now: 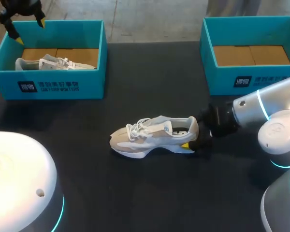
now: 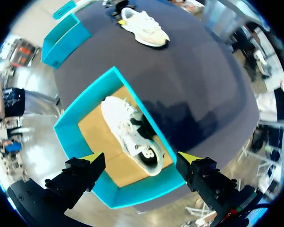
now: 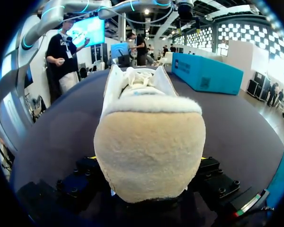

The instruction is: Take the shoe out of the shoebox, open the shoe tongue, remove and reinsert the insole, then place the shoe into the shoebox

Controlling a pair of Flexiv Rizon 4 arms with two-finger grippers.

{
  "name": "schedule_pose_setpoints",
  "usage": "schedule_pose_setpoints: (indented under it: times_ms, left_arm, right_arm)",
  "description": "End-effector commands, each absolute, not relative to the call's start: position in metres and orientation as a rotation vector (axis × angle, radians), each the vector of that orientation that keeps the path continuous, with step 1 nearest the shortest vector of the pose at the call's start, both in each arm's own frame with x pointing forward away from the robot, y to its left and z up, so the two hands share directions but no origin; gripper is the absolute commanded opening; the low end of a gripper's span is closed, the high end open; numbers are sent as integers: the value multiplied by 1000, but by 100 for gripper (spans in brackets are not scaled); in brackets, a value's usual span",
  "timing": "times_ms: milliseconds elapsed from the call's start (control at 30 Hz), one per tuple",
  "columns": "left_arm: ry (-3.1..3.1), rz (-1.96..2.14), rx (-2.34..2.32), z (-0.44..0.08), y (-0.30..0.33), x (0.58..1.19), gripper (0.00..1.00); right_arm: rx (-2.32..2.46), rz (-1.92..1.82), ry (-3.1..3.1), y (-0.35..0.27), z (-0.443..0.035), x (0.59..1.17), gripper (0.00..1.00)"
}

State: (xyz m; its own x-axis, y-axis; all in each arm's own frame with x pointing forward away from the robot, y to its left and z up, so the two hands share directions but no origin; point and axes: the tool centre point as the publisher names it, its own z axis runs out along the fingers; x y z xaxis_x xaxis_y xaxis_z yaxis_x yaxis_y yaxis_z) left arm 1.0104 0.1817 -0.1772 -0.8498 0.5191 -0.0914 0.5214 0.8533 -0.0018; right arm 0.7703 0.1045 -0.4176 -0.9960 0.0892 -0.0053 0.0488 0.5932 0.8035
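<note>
two shoes, one out on the table and gripped at the heel

one pale shoe point(image 1: 154, 135) lies on the dark table point(image 1: 150, 193), near the middle, resting upright on its sole with the toe toward my left and the laces on top. my right hand point(image 1: 193, 137) is at its heel, low over the table. in the right wrist view the fuzzy tan heel sits squeezed between the two fingers of the right hand point(image 3: 147, 158), one on each side and both pressing on it, so this hand is clamped on the shoe point(image 3: 146, 132). the shoe runs straight ahead of the fingers, and the left box point(image 3: 206, 71) shows beyond it, off to one side of the toe.

the second shoe point(image 1: 53, 63) lies in the left box point(image 1: 63, 87), a teal box at the table's far left with a brown cardboard floor. it lies along the box's near wall. my left hand point(image 1: 28, 29) hangs above that box's far left corner. in the left wrist view the left hand point(image 2: 141, 158) has its fingers spread wide, holding nothing, with the second shoe point(image 2: 132, 135) well below them inside the left box point(image 2: 146, 191).

the right box point(image 1: 261, 79), also teal with a cardboard floor, stands at the far right, well apart from the shoe.
</note>
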Motion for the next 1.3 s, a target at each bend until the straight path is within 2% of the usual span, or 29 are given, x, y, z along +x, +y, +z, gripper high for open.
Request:
schedule_pose_setpoints:
  times_ms: [33, 600, 933, 1300]
  left_arm:
    - [2951, -45, 720, -173, 166, 1000, 100]
    - [3006, -27, 145, -155, 94, 968, 100]
    - [2995, -70, -94, -171, 47, 953, 100]
    - [2983, -107, -368, -183, 24, 944, 100]
  right_arm:
    - [122, 1387, 2765, 108, -420, 771, 0]
    - [122, 1387, 2765, 108, -420, 771, 0]
    - [122, 1387, 2765, 108, -420, 771, 0]
    - [122, 1387, 2765, 108, -420, 771, 0]
